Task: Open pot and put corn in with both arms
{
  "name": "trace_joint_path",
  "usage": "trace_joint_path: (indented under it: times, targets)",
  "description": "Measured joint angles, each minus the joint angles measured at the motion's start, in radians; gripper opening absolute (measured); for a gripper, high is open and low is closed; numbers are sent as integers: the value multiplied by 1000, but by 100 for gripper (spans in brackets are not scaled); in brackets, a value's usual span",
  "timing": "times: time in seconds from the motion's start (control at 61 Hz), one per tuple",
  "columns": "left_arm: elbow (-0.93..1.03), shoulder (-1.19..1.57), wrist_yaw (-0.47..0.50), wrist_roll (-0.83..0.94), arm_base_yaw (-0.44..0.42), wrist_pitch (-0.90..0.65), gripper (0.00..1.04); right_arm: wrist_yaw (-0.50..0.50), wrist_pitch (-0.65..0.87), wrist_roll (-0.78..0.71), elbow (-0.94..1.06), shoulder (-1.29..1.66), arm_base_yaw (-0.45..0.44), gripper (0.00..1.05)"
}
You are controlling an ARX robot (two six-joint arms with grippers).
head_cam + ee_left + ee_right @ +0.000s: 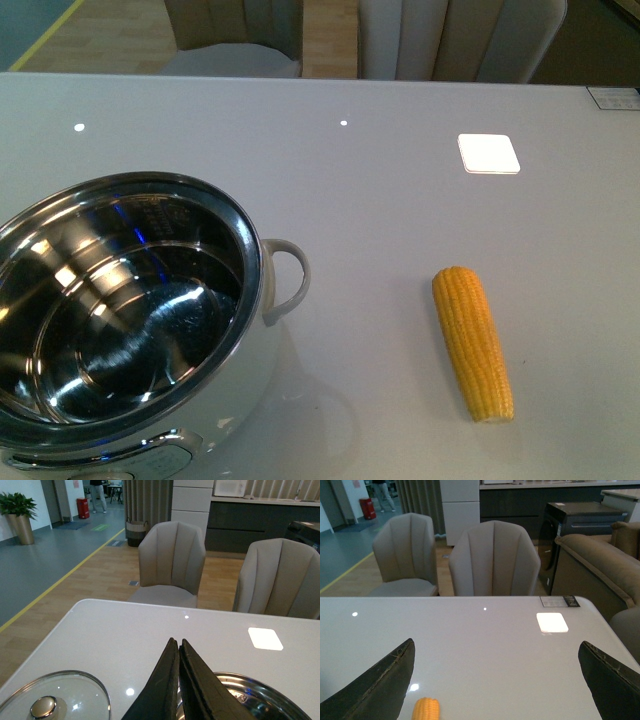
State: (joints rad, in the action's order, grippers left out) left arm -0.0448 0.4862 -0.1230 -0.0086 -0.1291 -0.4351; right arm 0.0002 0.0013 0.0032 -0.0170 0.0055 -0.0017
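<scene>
Pot point(254, 290): uncovered.
Lid point(50, 700): on table point(125, 640) beside it.
Corn point(473, 343): lying apart, further right.
Left gripper point(178, 641): pressed together.
Right gripper point(496, 644): spread wide.

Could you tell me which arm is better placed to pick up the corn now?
Right: the right tool is open with the corn near it; the left tool is shut above the pot, lid already off.

Corn point(426, 710) mostly off-frame; lid point(75, 696) perhaps half.
</scene>
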Motion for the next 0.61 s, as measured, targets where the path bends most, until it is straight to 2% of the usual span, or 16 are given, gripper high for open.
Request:
trace_joint_path:
  times: [0.066, 0.131, 0.18, 0.607]
  targets:
    - [11, -21, 25, 0, 22, 1, 3, 0, 0, 0, 0, 0, 0, 96]
    - [33, -48, 111, 0, 90, 5, 3, 1, 0, 0, 0, 0, 0, 96]
    - [33, -68, 111, 1, 117, 21, 3, 0, 0, 0, 0, 0, 0, 96]
    - [33, -235, 124, 1, 127, 183, 3, 0, 0, 0, 0, 0, 0, 96]
